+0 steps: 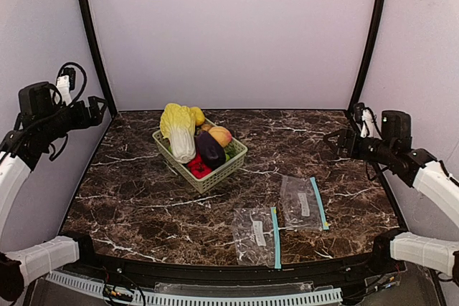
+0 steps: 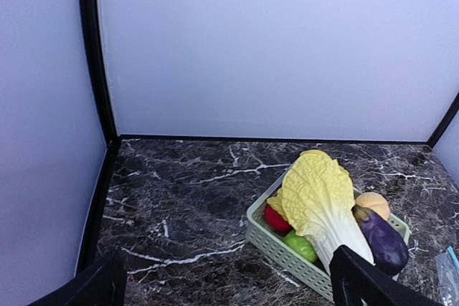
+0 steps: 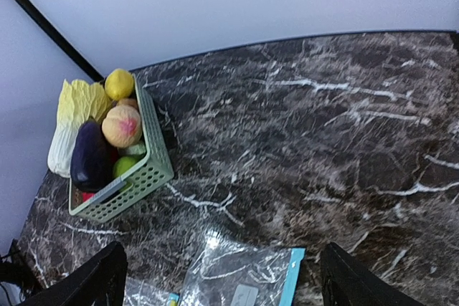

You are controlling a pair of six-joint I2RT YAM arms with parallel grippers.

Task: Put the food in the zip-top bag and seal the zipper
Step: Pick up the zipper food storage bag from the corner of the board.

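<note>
The food lies in a pale green basket (image 1: 213,178) at the table's middle back: an orange-yellow peach (image 1: 220,135), a dark purple eggplant (image 1: 210,148) and a small green fruit (image 2: 301,245). The right wrist view shows the peach (image 3: 122,125), eggplant (image 3: 91,155) and green fruit (image 3: 123,166). Two clear zip-top bags with blue zipper strips lie flat and empty, one at the front middle (image 1: 257,234), one to its right (image 1: 303,202). My left gripper (image 1: 100,109) hangs high at the far left, open and empty. My right gripper (image 1: 333,140) hangs high at the right, open and empty.
The basket also holds a pale yellow-white cabbage (image 1: 179,130), a yellow lemon (image 1: 197,115) and red peppers (image 1: 199,168). The dark marble table (image 1: 129,191) is walled by white panels with black corner posts (image 1: 90,34).
</note>
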